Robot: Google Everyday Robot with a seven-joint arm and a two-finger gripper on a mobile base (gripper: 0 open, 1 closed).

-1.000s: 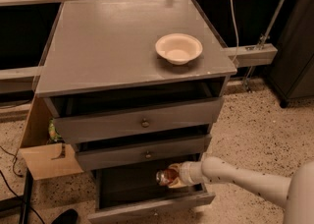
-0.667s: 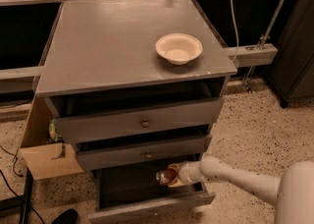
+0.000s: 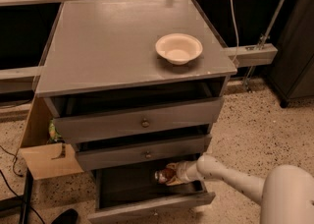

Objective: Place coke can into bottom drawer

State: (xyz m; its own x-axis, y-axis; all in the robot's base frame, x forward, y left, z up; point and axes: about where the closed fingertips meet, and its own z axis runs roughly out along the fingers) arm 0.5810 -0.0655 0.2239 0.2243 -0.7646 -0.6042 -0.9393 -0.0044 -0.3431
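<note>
Fingers: mine (image 3: 174, 181) are clamped on the can, pale against its red side, and I've got it lying sideways.
Gripper: my gripper (image 3: 170, 175) is inside the open bottom drawer, on its right half, just under the middle drawer's front.
Can: the can (image 3: 162, 174) sits in my grip with its silver end pointing left. It is over the dark drawer floor, and I can't tell whether it touches down.
Bottom drawer: the bottom drawer (image 3: 147, 210) is pulled well out, its grey front nearest the camera and the inside dark around the can.
Arm: my arm (image 3: 230, 181) comes in low from the right, white and tapering towards the wrist, with the fat white segment at the lower right corner.
Middle drawer: the middle drawer (image 3: 122, 155) is out a little, round knob at the centre, right above my wrist.
Top drawer: the top drawer (image 3: 108, 125) is also out a little, with the same kind of knob.
Cabinet: the flat grey top (image 3: 113, 41) has worn edges.
Bowl: a cream bowl (image 3: 179, 48) stands upright on the top, towards its right front, well apart from the can.
Box: a brown cardboard box (image 3: 46, 156) stands against the cabinet's left side, with something green and yellow tucked inside it.
Floor: speckled floor (image 3: 245, 125) lies all round, and dark cables (image 3: 11, 166) trail at the left.
</note>
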